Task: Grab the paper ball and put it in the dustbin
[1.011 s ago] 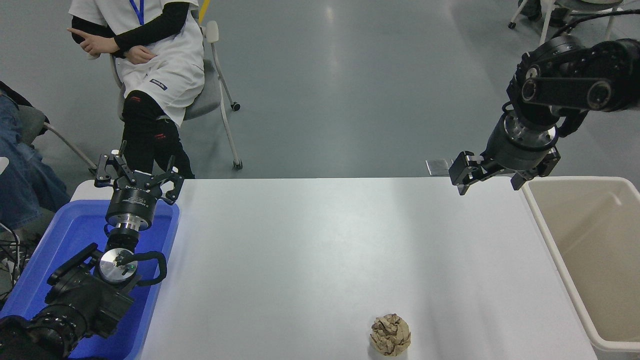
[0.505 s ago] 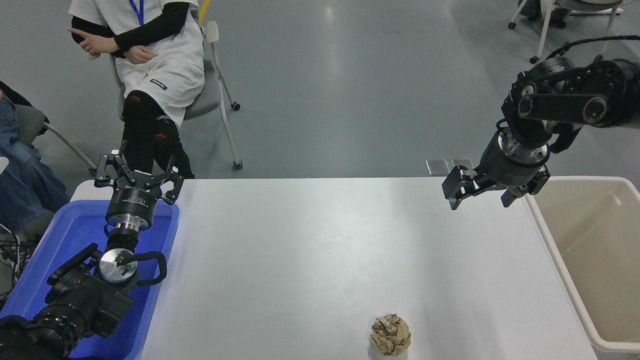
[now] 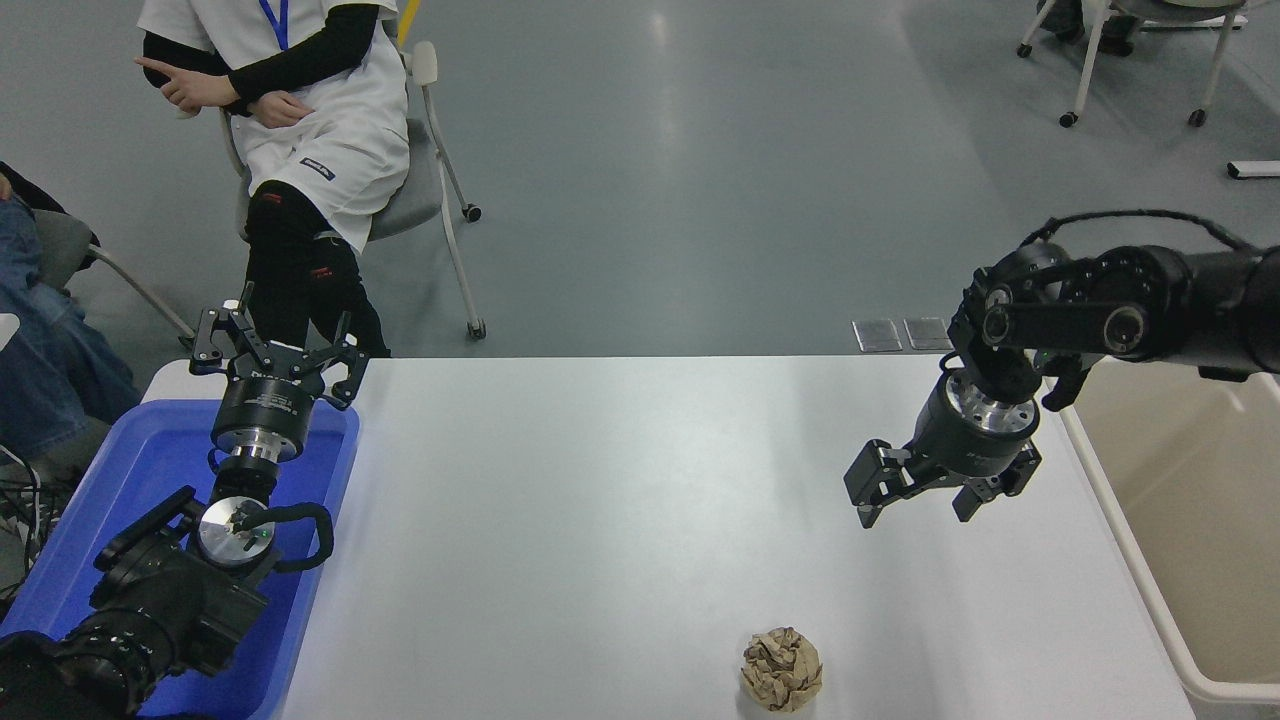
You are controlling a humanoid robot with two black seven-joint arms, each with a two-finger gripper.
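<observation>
The paper ball (image 3: 781,669), a wrinkled tan-brown wad, lies on the white table (image 3: 600,500) near its front edge, right of centre. My right gripper (image 3: 915,505) hangs open above the table, up and to the right of the ball, with nothing between its fingers. The beige dustbin (image 3: 1130,560) stands off the table's right side, partly behind the right arm. My left gripper (image 3: 275,350) is open and parked at the lower left, over the far end of a blue tray.
A bright blue tray (image 3: 130,470) sits at the table's left edge under the left arm. A person sits on a chair (image 3: 420,190) beyond the far left corner; another person's leg (image 3: 40,330) shows at the left edge.
The right arm has come down and toward the camera, from above the table's far right corner to over the table, nearer the paper ball. The left arm has stayed still.
</observation>
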